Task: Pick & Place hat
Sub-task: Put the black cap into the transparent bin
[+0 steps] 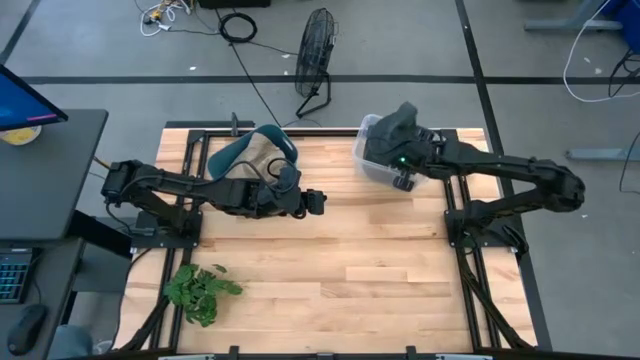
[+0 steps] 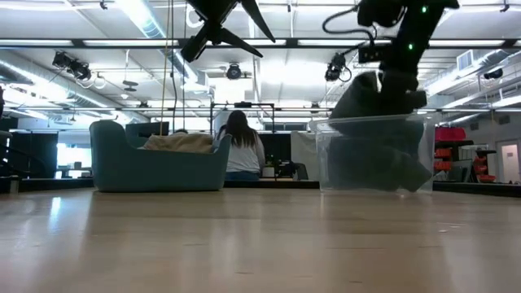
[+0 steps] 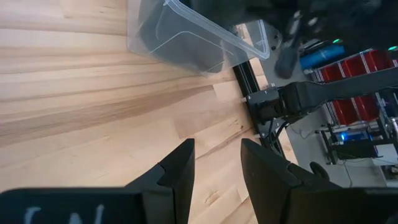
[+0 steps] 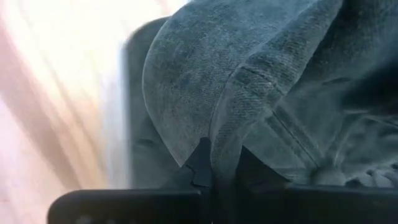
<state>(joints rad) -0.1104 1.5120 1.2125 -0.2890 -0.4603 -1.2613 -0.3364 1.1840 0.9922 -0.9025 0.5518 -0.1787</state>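
Now right fingers (image 4: 214,163) pinch hat (image 4: 249,74) over bin (image 1: 368,160)

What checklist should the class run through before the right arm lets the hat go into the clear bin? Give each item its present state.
1. Right gripper pinches the hat: ok, the fabric sits between the fingers in the right wrist view.
2. Hat is above the clear bin: ok, seen in the high view.
3. Hat is partly inside the bin walls: ok, the low view shows dark fabric behind the clear wall.
4. Left gripper is clear of the bin: ok, it is over bare wood at mid-table, fingers open.
5. Bin sits flat on the table: ok in the low view.
6. Bin free of other items: cannot tell.
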